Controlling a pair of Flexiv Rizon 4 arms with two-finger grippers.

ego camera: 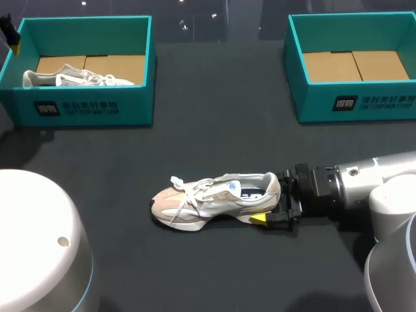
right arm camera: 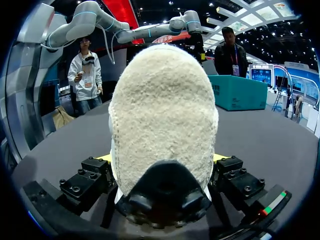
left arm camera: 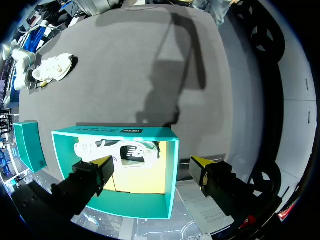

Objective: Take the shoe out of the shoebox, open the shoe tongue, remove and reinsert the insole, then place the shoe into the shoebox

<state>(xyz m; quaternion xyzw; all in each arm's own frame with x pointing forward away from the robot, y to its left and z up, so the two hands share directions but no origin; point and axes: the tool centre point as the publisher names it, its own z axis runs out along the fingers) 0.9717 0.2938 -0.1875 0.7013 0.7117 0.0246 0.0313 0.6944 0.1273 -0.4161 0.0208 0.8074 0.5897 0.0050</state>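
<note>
Heel-first, the shoe [right arm camera: 162,100] sits pinched between the right gripper's [right arm camera: 162,160] fingers [right arm camera: 103,158]. From the left wrist, the left gripper [left arm camera: 154,166] hangs with fingers wide apart, holding nothing, over the left shoebox [left arm camera: 170,200], which contains a second shoe [left arm camera: 120,150]. Overhead, the gripped shoe rests on the dark surface [ego camera: 195,273], well apart from the right shoebox [ego camera: 351,101].

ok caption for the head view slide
right claw grips the heel of a beige-and-white sneaker lying on the black table, teal cardboard shoeboxes behind
</note>
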